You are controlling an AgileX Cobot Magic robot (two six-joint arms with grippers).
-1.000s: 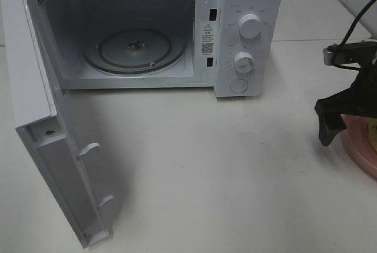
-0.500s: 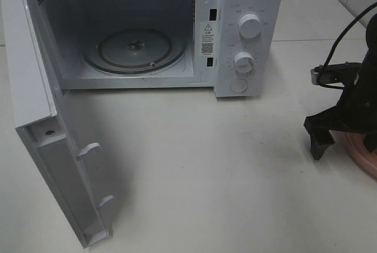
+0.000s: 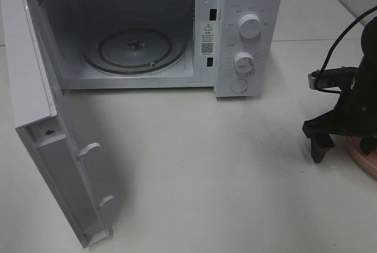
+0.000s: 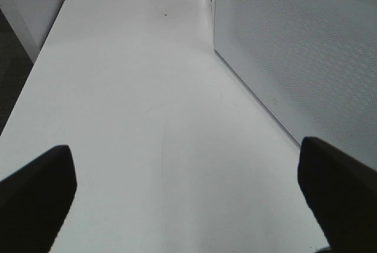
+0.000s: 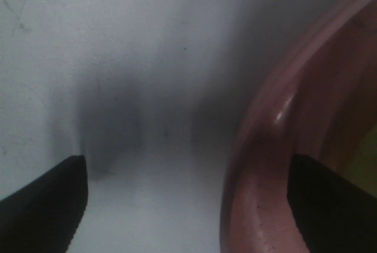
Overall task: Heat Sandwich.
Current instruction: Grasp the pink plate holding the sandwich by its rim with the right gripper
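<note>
Pink rim of the plate (image 5: 259, 147) lies between the fingertips of your right gripper (image 5: 188, 203), which stands wide: one tip over the bare desk (image 3: 206, 176), the other over the plate's inside. This spot is right of the microwave (image 3: 247, 29) and forward of its front face. A pale yellow-green sliver on the plate is most likely the sandwich (image 5: 368, 170); the rest is out of sight.

I judge the step in hand to be gripping the plate. Sink until the outer tip nearly touches the desk, close on the rim only, keep off the sandwich, then lift level so nothing slides.

Your left gripper (image 4: 188, 191), also wide and empty, waits left of the microwave beside its swung-open door (image 3: 35, 76). Farthest off, the glass turntable (image 3: 135, 49) sits bare inside the microwave, ready for the plate.
</note>
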